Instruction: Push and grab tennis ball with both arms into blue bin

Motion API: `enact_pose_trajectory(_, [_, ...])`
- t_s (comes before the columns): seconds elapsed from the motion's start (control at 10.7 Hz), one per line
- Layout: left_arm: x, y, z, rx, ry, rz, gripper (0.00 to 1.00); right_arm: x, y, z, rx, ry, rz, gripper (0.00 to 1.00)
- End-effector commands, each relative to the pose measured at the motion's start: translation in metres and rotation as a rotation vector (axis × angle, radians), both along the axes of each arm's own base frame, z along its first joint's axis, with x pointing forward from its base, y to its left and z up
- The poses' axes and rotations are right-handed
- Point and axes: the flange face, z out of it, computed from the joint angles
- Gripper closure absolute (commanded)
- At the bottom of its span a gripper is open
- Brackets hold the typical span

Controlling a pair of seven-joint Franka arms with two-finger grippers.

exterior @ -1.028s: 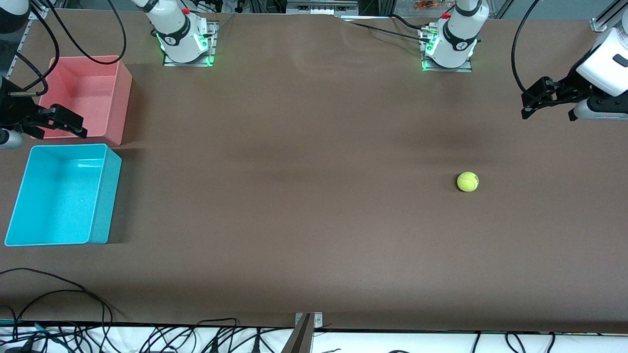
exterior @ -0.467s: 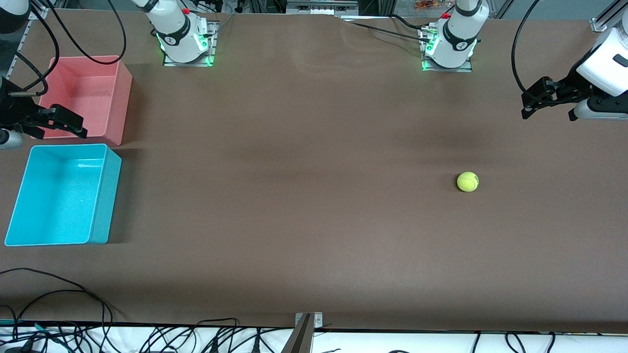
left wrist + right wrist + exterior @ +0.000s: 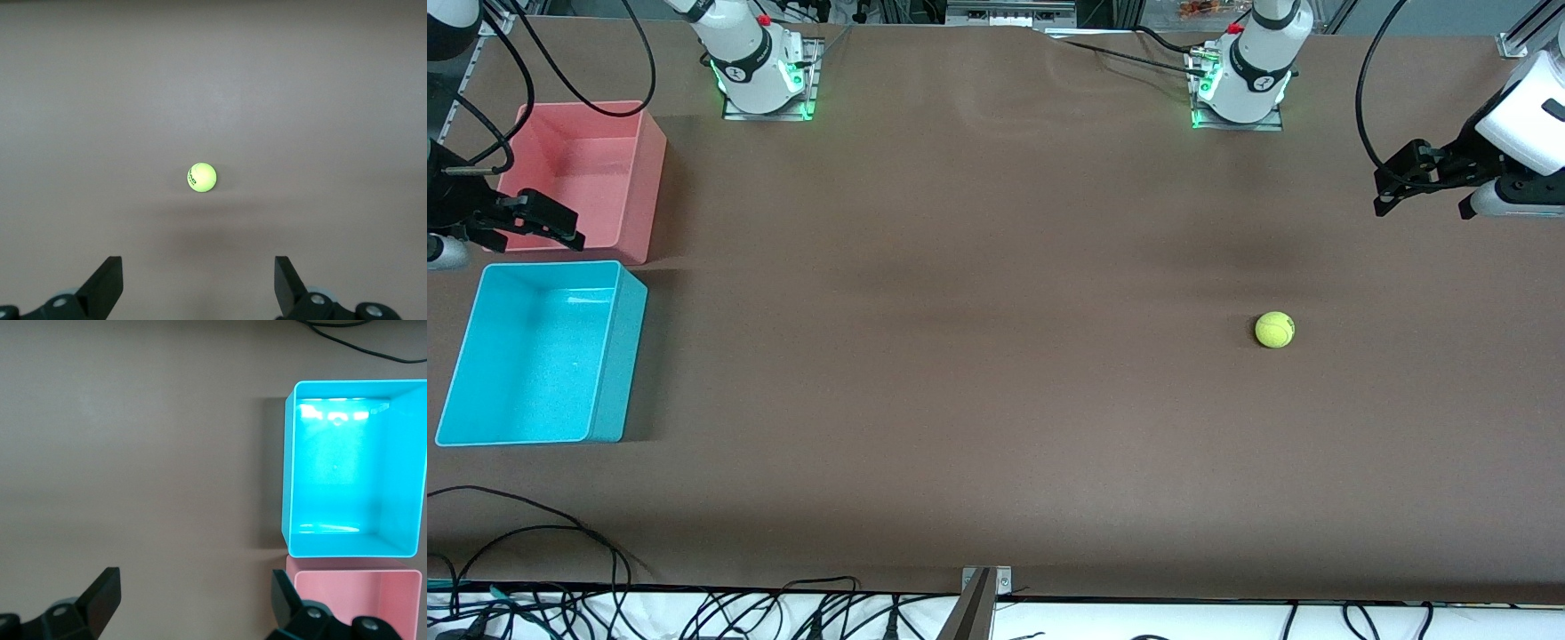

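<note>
tennis ball (image 3: 1274, 329) on table | blue bin (image 3: 538, 354) empty

Both arms (image 3: 1258, 62) were white with dark grey joint bands, small red buttons and green lights glowing at their metal base plates. Black cables looped from them. Each black end effector (image 3: 198, 287) had two flat, wedge-shaped fingers (image 3: 105, 285) and silver screws.
</note>
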Motion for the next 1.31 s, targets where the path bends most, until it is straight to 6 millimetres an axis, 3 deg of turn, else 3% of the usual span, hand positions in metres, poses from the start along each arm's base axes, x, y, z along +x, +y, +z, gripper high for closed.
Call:
enact_pose_trajectory(0.0, [0.0006,0.0016,0.0036,-0.015,0.007,0.008,0.00,-0.0012,0.0019,0.0033,-0.006,0.002,-0.004,0.00])
enact_pose_trajectory(1.21, [0.0008,-0.0027,0.0029,-0.015,0.007,-0.006,0.00,0.0000,0.0033,0.0063,0.008,-0.012,-0.009,0.00])
